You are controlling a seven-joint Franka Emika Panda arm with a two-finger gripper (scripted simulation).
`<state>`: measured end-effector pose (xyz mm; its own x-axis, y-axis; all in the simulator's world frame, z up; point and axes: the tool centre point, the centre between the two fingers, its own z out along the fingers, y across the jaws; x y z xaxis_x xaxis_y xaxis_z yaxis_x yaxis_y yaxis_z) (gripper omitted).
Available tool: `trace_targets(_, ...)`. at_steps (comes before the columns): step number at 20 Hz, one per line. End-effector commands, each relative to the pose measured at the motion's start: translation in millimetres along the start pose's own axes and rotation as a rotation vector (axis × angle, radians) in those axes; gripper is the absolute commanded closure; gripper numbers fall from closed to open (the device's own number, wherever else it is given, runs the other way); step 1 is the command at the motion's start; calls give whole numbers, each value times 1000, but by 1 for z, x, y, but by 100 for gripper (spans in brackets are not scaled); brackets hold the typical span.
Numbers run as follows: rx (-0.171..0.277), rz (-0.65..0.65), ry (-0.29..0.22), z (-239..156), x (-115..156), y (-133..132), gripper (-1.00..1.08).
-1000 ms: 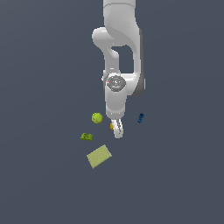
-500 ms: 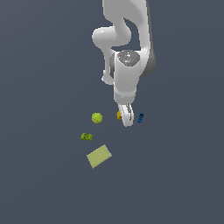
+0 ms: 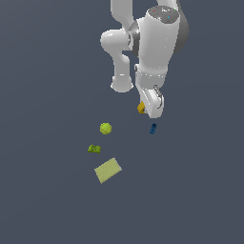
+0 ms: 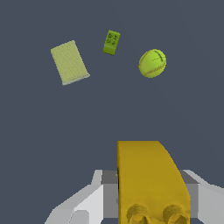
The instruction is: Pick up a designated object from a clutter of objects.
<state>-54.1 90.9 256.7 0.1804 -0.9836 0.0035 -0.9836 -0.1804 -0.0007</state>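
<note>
One orange-yellow piece (image 4: 151,179) sits clamped in the tool (image 3: 151,108), well apart from the green ball (image 3: 106,128).

A plain, flat slate-grey surface (image 3: 47,200) fills both views from twelve to six o'clock, evenly lit, featureless, no walls or furniture visible

Orange-yellow piece (image 4: 151,179) sits right up close, clamped in the gripper (image 4: 148,205). Beyond it on the dark floor (image 4: 52,144): lime-green ball (image 4: 152,63), small green lump (image 4: 111,42), pale yellow-green rectangle (image 4: 69,62), all apart.
</note>
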Motion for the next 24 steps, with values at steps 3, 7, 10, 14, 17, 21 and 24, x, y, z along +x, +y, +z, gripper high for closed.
trace_targets(3,0,0,1,-45,-19,2,108)
trace_targets(7,0,0,0,-83,-35,3,108)
trace_targets(10,-1,-1,-1,-108,-46,3,108)
trace_targets(14,-1,-1,-2,-135,-57,2,108)
trace_targets(17,-1,-2,-3,-150,-64,2,108)
trace_targets(21,-1,-2,-3,-162,-69,1,108)
trace_targets(24,-1,-2,-3,-167,-71,0,108)
